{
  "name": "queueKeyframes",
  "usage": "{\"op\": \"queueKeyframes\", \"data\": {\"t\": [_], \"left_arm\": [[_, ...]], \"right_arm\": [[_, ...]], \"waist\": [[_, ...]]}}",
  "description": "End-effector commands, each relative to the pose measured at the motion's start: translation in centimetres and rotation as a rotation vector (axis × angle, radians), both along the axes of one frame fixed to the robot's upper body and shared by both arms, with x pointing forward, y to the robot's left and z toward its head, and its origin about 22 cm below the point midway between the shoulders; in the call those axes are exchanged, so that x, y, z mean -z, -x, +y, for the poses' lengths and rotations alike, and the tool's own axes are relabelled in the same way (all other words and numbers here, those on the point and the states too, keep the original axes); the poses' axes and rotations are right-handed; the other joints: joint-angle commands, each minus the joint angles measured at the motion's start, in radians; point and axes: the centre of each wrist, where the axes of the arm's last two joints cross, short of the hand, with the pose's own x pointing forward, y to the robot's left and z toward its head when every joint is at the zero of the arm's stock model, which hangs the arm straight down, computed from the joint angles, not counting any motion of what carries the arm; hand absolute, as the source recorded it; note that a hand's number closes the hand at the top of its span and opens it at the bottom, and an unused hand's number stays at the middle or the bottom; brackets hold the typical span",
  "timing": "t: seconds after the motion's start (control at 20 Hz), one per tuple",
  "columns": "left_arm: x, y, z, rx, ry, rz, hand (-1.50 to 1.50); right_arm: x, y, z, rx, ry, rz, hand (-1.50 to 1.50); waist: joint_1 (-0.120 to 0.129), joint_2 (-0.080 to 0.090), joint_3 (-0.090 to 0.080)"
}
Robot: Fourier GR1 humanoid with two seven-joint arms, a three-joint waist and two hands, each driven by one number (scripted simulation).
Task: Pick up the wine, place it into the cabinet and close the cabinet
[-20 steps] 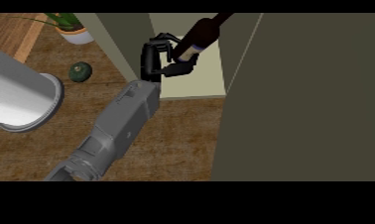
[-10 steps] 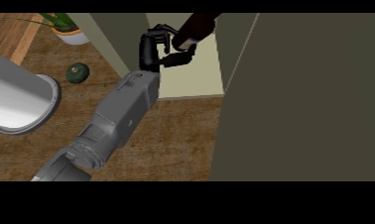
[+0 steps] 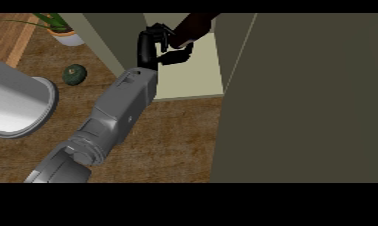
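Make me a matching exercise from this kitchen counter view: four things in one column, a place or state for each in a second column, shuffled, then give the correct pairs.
Things:
1. wine bottle
2. potted plant
3. round dark green object
4. open cabinet door

Places or states:
A. lies alone on the wooden counter, below the plant
B. fills the right side of the view
C. stands at the top left corner
D. held by the hand over the pale cabinet shelf

Pairs: 1-D, 2-C, 3-A, 4-B
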Motion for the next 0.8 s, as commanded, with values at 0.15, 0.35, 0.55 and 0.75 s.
{"op": "queueKeyframes", "data": {"t": [0.15,0.35,0.55,0.75], "left_arm": [[0.0,-0.1,0.4,-0.092,-0.055,0.049,1.5],[1.3,0.4,1.6,-0.069,0.032,0.066,1.5],[0.8,0.1,2.3,-0.02,0.185,0.09,1.5],[1.9,1.1,0.0,-0.01,0.263,0.125,1.5]], "right_arm": [[0.1,1.0,-0.4,-0.053,-0.007,-0.011,-1.5],[-0.1,1.2,0.4,-0.053,-0.018,-0.028,-1.5],[-0.1,0.9,0.4,-0.048,-0.015,-0.028,-1.5],[-0.8,0.5,0.5,-0.075,-0.021,-0.024,-1.5]], "waist": [[-0.026,0.01,0.0],[-0.022,0.011,-0.003],[-0.011,0.008,-0.003],[-0.046,0.014,-0.003]]}}
